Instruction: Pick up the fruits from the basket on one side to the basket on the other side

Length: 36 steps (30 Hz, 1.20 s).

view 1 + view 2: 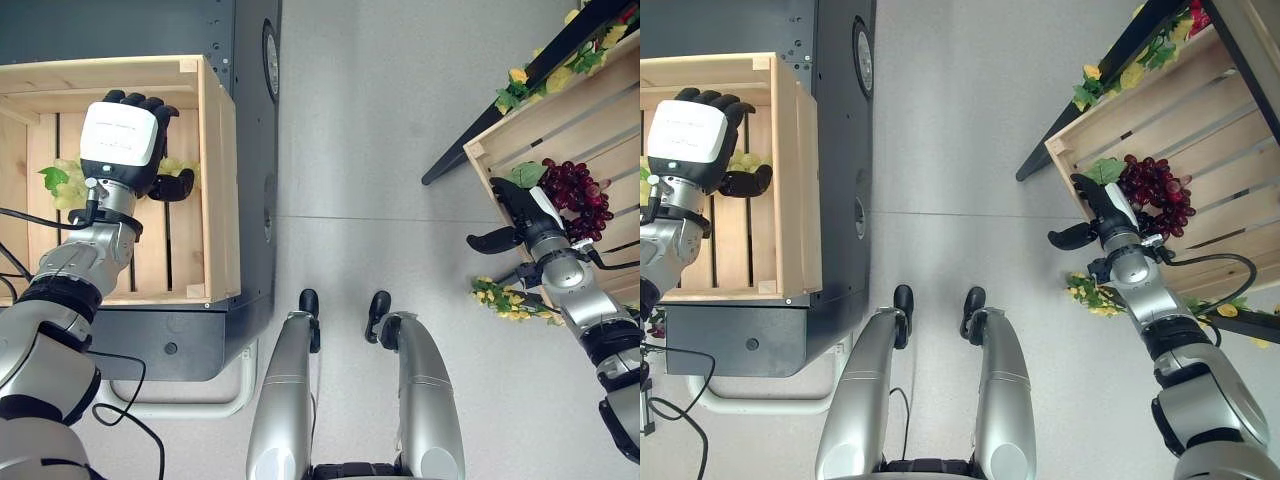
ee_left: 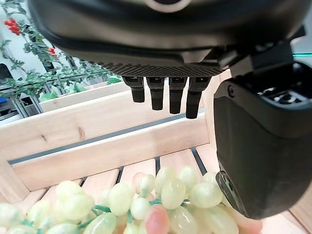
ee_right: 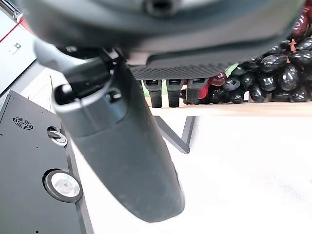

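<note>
Left eye view: the left hand (image 1: pixel 122 140) hovers over green grapes (image 1: pixel 62 180) lying on the slats of a wooden crate (image 1: pixel 215 190) set on a dark counter (image 1: pixel 250 150). Its thumb juts sideways and its fingers reach toward the crate's far wall. At far right, the right hand (image 1: pixel 525 215) sits at the near edge of a second crate (image 1: pixel 570 115), beside a bunch of red grapes (image 1: pixel 580 198) and a green leaf (image 1: pixel 527 175). Yellow-flowered greenery (image 1: pixel 505 298) runs along the table edge by that crate.

Right eye view: the same scene. Open grey floor (image 1: pixel 950 150) separates the two crates, well apart. The right hand's thumb sticks out away from the crate over the floor, clear of the fruit.

Left wrist view: the left hand's fingers (image 2: pixel 163 95) hang straight and relaxed above the green grapes, not closed on them; the thumb stands beside the bunch. The crate's walls rise close behind, leaving little room beyond the fingertips.

Right wrist view: the right hand's fingers (image 3: pixel 168 92) extend straight toward the red grapes, their tips at the crate's edge; nothing is pinched.

Judged from this, neither bunch is held, so this is either an approach or a release. If the green grapes are the load, the left hand must sink and curl round the bunch, then lift clear of the crate's tall side wall before crossing.
</note>
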Motion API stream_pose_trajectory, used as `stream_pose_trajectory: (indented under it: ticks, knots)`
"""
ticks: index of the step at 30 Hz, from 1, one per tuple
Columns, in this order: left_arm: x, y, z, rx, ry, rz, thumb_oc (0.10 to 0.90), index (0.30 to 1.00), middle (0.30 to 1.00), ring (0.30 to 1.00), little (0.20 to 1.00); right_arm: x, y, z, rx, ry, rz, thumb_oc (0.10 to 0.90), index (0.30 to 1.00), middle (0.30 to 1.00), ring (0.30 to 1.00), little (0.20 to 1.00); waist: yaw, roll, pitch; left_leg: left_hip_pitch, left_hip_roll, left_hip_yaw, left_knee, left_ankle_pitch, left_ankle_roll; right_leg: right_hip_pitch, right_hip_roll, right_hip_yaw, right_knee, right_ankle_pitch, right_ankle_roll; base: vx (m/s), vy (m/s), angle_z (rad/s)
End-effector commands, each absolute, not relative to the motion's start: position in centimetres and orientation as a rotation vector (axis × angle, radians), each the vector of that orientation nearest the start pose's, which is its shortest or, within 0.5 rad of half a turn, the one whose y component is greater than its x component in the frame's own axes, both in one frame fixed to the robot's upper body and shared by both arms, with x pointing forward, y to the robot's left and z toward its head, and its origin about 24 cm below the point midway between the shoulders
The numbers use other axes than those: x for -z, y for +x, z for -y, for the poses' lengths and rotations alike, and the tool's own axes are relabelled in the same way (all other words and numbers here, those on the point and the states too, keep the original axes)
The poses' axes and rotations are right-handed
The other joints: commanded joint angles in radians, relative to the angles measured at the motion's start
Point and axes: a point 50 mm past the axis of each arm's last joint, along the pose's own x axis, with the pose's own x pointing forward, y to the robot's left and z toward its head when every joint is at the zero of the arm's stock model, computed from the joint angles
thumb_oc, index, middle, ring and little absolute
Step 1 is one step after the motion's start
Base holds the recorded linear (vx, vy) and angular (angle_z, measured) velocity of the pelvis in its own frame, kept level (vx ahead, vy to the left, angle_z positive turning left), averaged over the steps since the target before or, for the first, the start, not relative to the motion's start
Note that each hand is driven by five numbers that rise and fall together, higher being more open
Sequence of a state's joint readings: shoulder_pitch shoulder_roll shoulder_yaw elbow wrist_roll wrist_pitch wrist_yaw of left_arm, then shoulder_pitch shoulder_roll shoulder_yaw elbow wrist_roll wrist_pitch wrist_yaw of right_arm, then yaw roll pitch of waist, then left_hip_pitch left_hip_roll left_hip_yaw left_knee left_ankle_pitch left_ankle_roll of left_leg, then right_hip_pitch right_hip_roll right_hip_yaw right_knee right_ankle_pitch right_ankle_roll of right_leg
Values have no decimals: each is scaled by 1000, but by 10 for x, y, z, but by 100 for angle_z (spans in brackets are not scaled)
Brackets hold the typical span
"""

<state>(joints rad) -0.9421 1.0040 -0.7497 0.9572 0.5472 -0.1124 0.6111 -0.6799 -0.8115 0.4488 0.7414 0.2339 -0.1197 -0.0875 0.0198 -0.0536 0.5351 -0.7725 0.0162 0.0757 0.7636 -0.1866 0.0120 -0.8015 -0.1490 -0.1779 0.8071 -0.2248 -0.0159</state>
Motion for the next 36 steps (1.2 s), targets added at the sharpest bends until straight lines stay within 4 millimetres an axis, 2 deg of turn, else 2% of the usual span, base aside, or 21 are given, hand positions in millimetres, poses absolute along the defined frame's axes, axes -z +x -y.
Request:
stream_pose_trajectory:
  ticks: [1,10,18,27,36]
  knots:
    - [-247,342,-358,-621,1896,281,800,900,900,900,900,-181,351,301,99,-804,163,800,900,900,900,900,-9,68,-15,86,-16,76,-86,-10,18,97,20,-31,-47,17,0,0,0,0]
    - [-255,333,-377,-710,1962,188,800,900,900,900,900,-177,348,307,101,-789,151,800,900,900,900,900,-6,65,-15,86,-11,78,-99,-5,18,94,18,-38,-52,17,1,-6,-3,2]
    - [-258,319,-391,-827,1957,244,800,900,900,900,900,-172,347,307,104,-778,145,800,900,900,900,900,0,62,-15,89,-11,74,-105,-3,15,100,18,-43,-63,18,0,-10,-7,4]
    - [-255,320,-390,-827,1950,251,800,900,900,900,900,-173,350,306,93,-769,130,800,900,900,900,900,7,66,-15,87,-12,71,-102,-6,16,97,13,-48,-52,11,-4,0,0,0]
    - [-261,329,-379,-784,1980,273,800,900,900,900,900,-171,351,303,82,-748,122,800,900,900,900,900,10,50,-15,75,-12,69,-104,-2,22,83,14,-53,-46,16,-2,0,3,1]
